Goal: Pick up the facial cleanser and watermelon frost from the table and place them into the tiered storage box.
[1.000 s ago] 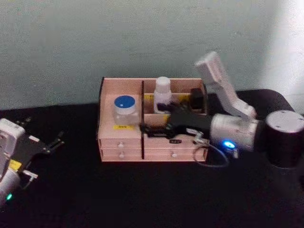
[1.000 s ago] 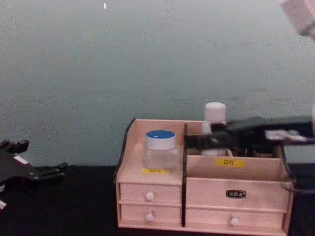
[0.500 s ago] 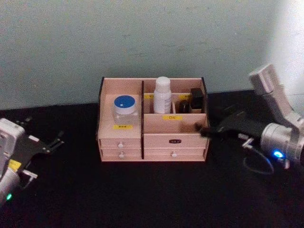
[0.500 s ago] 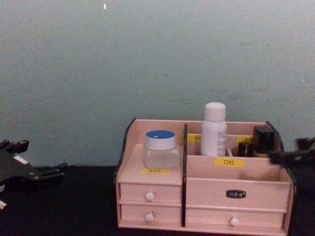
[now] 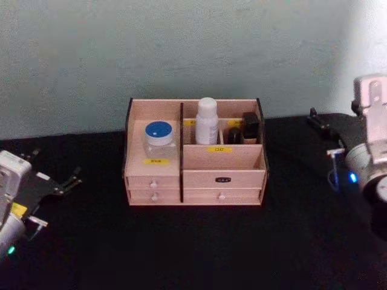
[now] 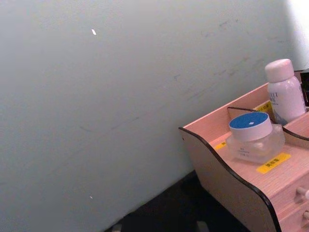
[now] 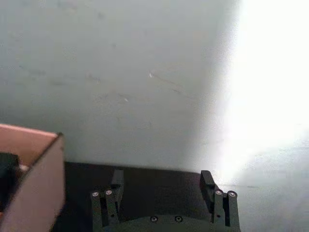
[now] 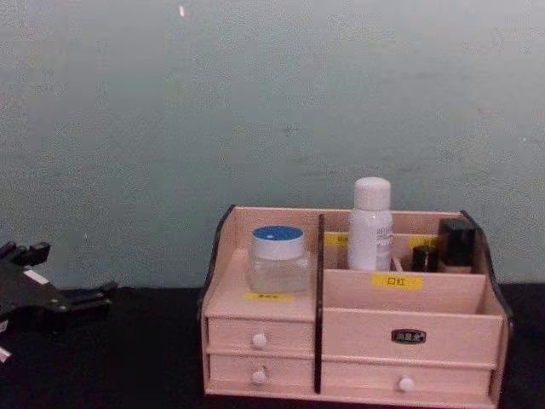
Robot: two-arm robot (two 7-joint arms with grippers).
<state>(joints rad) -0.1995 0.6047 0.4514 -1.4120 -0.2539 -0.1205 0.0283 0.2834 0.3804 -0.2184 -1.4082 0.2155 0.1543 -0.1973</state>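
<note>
A: Count the task things.
B: One facial cleanser (image 5: 207, 119), upright in the back compartment of the tiered storage box (image 5: 193, 175), just right of the dark divider (image 5: 181, 151). One watermelon frost (image 5: 159, 138), on the box's left step above a yellow label (image 5: 156, 161).
A: Anything else in there?
B: Two small black containers (image 5: 244, 128) at the back right. Three white drawer knobs (image 8: 259, 341) in the chest view.
A: Grippers?
B: Two. Left gripper (image 5: 71, 179) low at the table's left, fingers spread, holding nothing. Right gripper (image 7: 161, 195) well right of the box, fingers apart, holding nothing.
</note>
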